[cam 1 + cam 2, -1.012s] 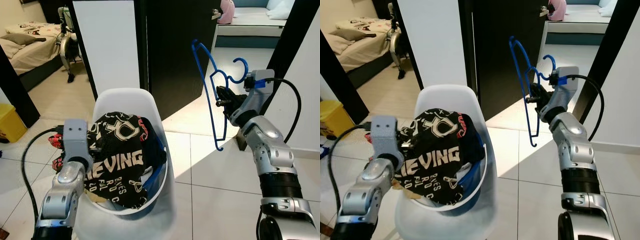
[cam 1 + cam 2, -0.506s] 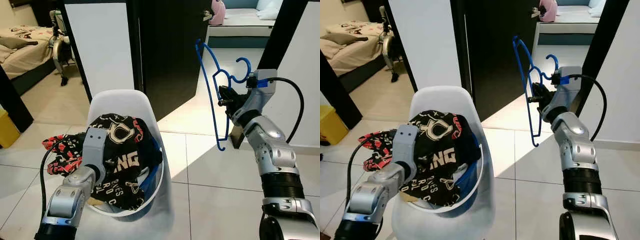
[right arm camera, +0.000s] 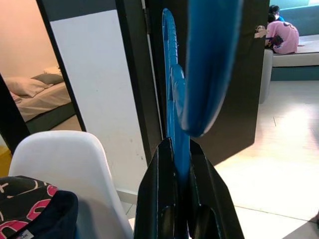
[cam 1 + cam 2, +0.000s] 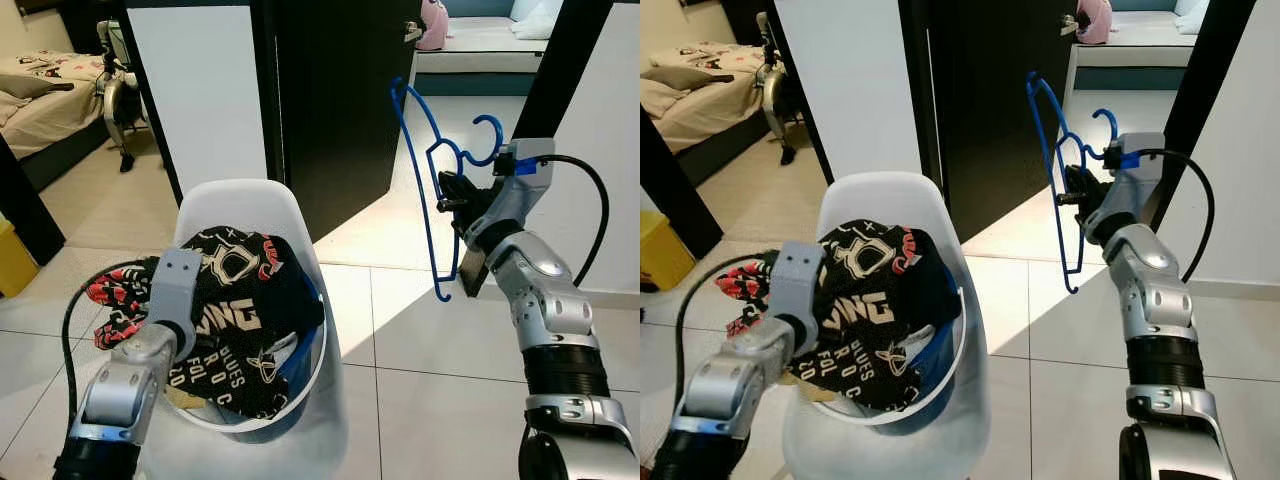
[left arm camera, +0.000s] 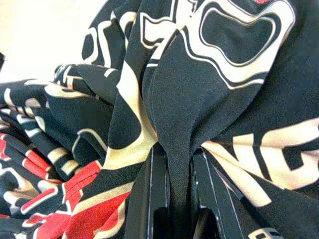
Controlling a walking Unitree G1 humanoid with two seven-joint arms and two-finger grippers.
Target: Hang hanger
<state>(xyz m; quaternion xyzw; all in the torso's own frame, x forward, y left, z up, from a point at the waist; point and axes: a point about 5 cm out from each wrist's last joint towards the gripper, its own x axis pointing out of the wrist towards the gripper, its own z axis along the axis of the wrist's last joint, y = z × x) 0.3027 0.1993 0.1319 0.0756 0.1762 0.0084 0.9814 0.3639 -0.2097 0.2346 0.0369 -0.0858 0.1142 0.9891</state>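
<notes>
A blue plastic hanger [image 4: 428, 190] hangs in the air at the right, held near its hook by my right gripper [image 4: 447, 192], which is shut on it; the right wrist view has the hanger [image 3: 175, 99] clamped between the black fingers [image 3: 155, 199]. A black garment with white lettering and red patches [image 4: 235, 310] lies heaped in a basket on a white chair [image 4: 262, 205]. My left gripper [image 5: 177, 199] is shut on a fold of this garment [image 5: 189, 114], at the heap's left side.
A dark open door [image 4: 335, 90] stands behind the chair, with a white wall panel [image 4: 195, 80] to its left. A bedroom with a bed [image 4: 45, 95] lies far left. A person in pink [image 3: 281, 36] sits in the far room. Tiled floor [image 4: 420, 340] spreads to the right.
My left arm has shifted a little right with the garment still gripped, bunching the cloth. The right arm with the hanger has stayed put.
</notes>
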